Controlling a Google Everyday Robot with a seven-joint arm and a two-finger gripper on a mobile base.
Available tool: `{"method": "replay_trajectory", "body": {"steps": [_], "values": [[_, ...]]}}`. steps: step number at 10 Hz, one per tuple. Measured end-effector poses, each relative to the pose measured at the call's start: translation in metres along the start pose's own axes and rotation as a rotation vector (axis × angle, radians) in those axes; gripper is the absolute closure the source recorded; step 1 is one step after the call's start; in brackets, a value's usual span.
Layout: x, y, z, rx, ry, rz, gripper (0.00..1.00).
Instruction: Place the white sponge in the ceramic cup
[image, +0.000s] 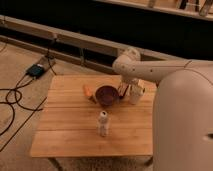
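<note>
The ceramic cup (135, 94) is a short white cylinder standing on the wooden table (75, 125), near its far right edge. My gripper (123, 90) hangs well above the table at the cup's left side, between the cup and a dark purple bowl (106, 95). It is open, and I see nothing held in it. My white arm comes in from the right, with its elbow (127, 62) above the cup. The white sponge does not show anywhere in this view.
A slim white bottle (103, 123) stands upright in the middle of the table, in front of the bowl. An orange object (89, 92) lies left of the bowl. Black cables and a small box (36, 70) lie on the floor at the left.
</note>
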Motion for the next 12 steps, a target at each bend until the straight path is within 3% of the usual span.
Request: {"method": "replay_trajectory", "body": {"steps": [5, 12], "values": [[0.012, -0.003, 0.014, -0.026, 0.035, 0.018, 0.24], [0.011, 0.001, 0.019, -0.045, 0.043, 0.014, 0.24]]}}
